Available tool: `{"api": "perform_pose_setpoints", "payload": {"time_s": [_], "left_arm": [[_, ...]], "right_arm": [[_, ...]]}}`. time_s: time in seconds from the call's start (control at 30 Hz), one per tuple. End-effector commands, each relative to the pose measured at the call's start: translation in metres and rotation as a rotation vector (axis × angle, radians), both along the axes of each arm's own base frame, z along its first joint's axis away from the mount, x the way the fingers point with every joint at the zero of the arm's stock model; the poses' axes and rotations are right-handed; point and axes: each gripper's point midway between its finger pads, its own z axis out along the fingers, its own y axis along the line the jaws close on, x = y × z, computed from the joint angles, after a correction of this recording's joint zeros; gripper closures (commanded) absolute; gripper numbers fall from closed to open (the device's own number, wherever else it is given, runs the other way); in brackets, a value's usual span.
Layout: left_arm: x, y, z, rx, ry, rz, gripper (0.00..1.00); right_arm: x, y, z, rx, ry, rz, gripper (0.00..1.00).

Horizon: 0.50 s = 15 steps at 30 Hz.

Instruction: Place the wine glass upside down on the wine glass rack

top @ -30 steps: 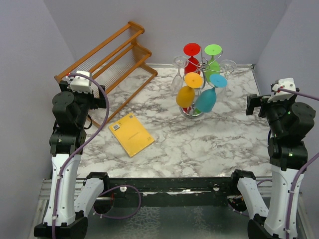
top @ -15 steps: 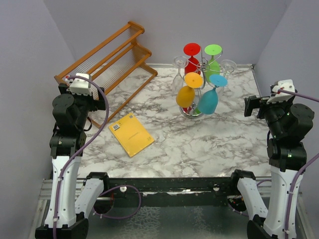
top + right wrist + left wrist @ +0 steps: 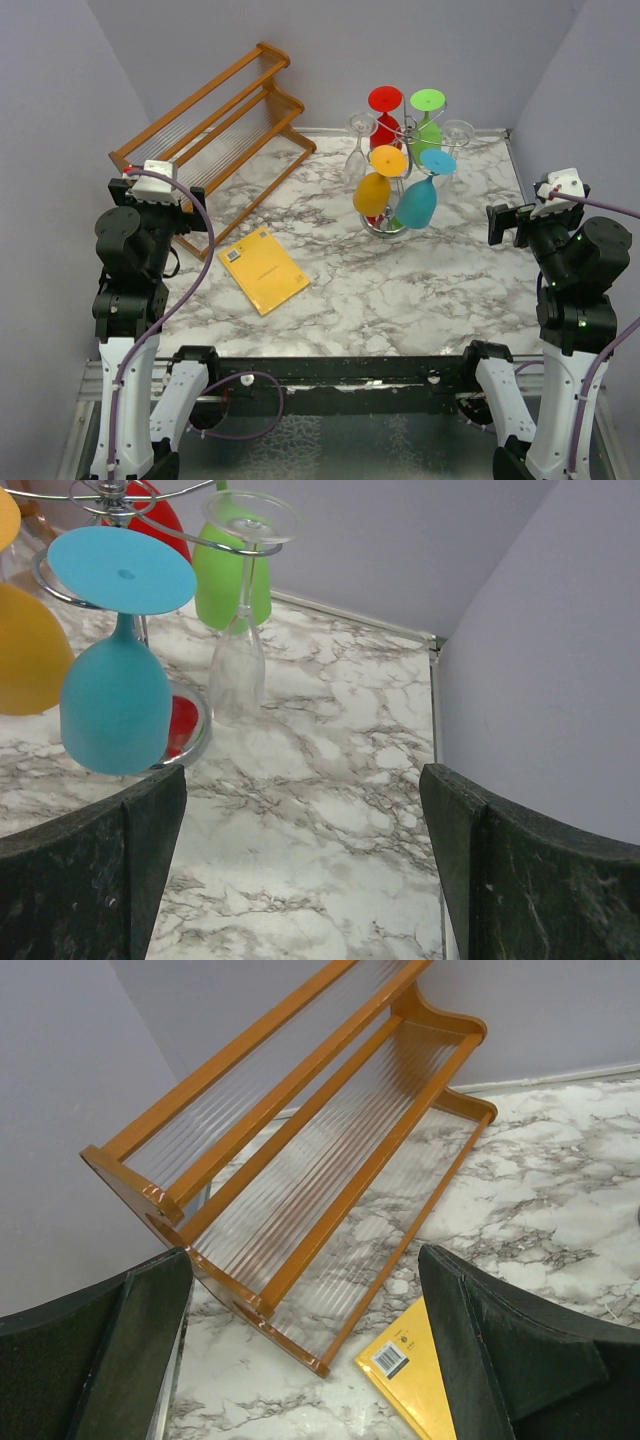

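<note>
We saw six glasses (image 3: 415, 203) hanging upside down on the rack (image 3: 404, 130). The left gripper (image 3: 300, 1305) and right gripper (image 3: 300, 825) gaped empty, well away from it. We judged the task done.

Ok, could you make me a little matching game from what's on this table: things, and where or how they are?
Things:
1. blue glass
2. yellow booklet
3. wooden rack
4. right claw

Place or state:
A. lying flat on the table
B. hanging upside down on the wire stand
C. open and empty
D. standing in the far left corner

Pairs: 1-B, 2-A, 3-D, 4-C
</note>
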Motion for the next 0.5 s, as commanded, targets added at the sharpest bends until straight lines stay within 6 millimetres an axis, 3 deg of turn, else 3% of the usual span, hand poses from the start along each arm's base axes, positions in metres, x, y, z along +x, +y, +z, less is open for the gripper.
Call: {"api": "perform_pose_setpoints", "payload": {"time_s": [0.0,0.47], "left_arm": [[-0.004,0.008,-0.003,0.009,0.005,0.039,0.01],[0.005,0.007,-0.015,0.007,0.027,0.038,0.01]], "right_arm": [[-0.005,0.001,0.002,-0.021,-0.009,0.006,0.0],[0.003,0.002,-0.003,-0.012,-0.001,0.023,0.0]]}}
